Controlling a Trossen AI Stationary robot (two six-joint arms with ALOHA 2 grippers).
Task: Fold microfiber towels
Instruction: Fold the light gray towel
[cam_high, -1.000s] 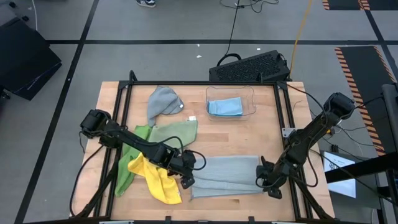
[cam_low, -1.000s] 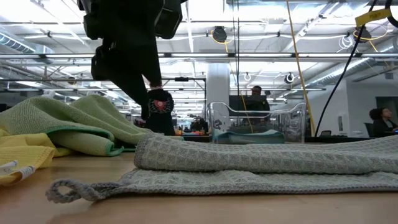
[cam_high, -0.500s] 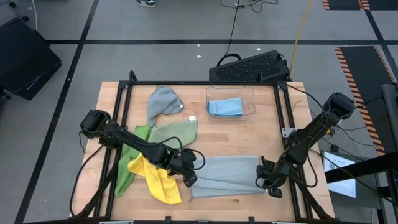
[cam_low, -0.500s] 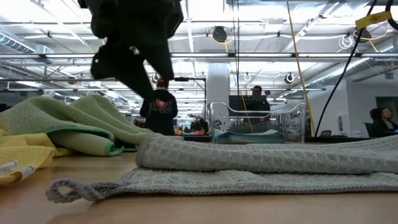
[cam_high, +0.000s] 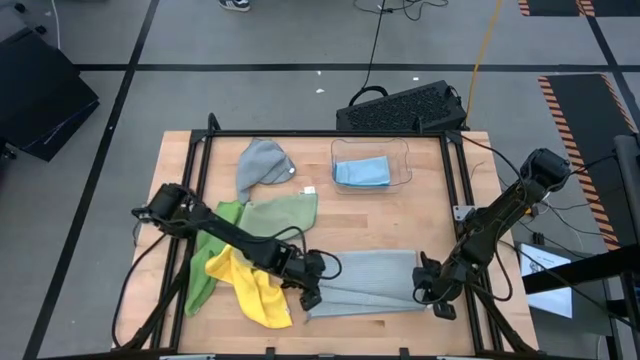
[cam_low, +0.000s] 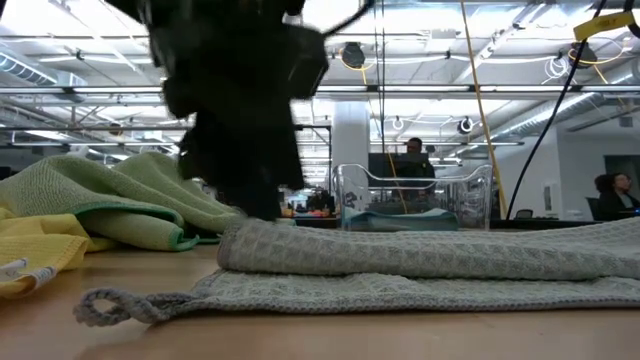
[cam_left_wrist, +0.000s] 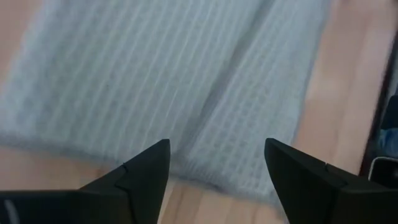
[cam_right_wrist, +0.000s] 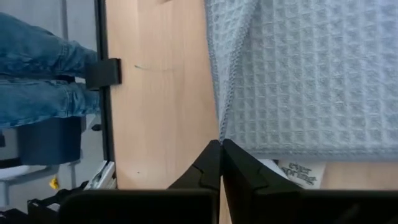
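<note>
I've got the right gripper (cam_high: 424, 290) pinching the grey towel's (cam_high: 368, 281) right edge, left gripper (cam_high: 312, 290) spread over its left end.

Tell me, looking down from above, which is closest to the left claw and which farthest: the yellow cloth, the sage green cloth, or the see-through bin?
From the left gripper, at the front of the table:
1. Yellow cloth, just beside it, toward the left edge.
2. Sage green cloth, farther back, middle-left.
3. Clear bin, at the back, holding a blue cloth.
</note>
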